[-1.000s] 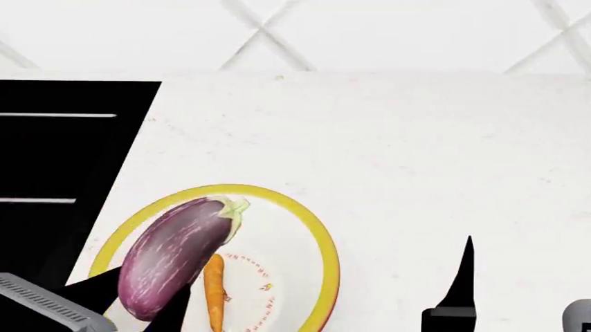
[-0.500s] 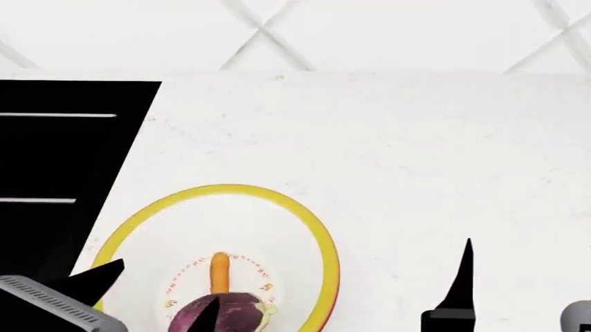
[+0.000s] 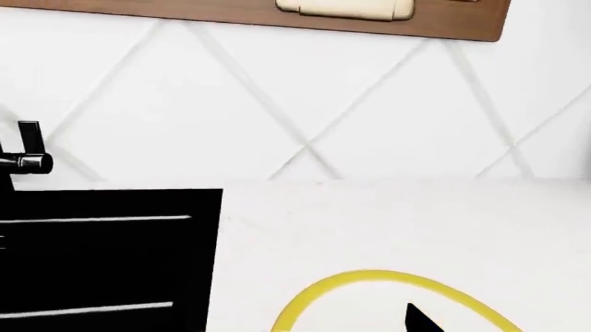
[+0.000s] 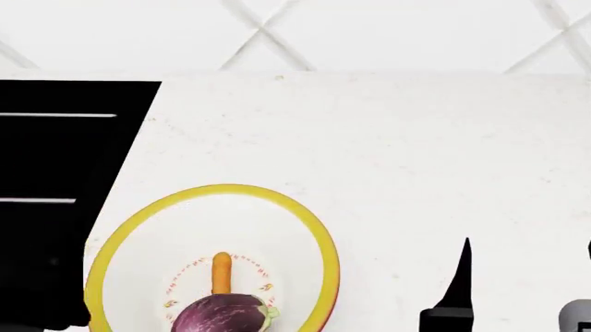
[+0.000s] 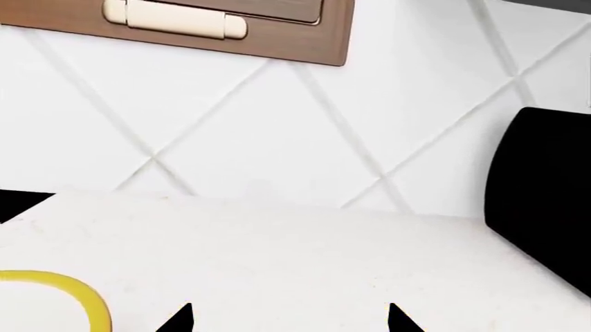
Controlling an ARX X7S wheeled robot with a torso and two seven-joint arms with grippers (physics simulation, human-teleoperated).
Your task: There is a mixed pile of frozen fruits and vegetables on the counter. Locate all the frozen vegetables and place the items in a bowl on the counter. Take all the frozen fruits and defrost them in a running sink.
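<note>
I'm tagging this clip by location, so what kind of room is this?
Most likely a kitchen: a black sink with a faucet set in a white counter, and a diamond-tiled wall beneath a wooden cabinet.

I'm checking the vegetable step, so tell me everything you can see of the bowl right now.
The bowl is a wide, shallow white dish with a yellow rim and a thin orange-red outer edge at its right side, smooth like glazed ceramic. A ring of small red marks circles its centre. It sits flat on the counter beside the sink, its near part cut off by the head view's lower edge. Inside lie the carrot, and the eggplant nearer the robot.
</note>
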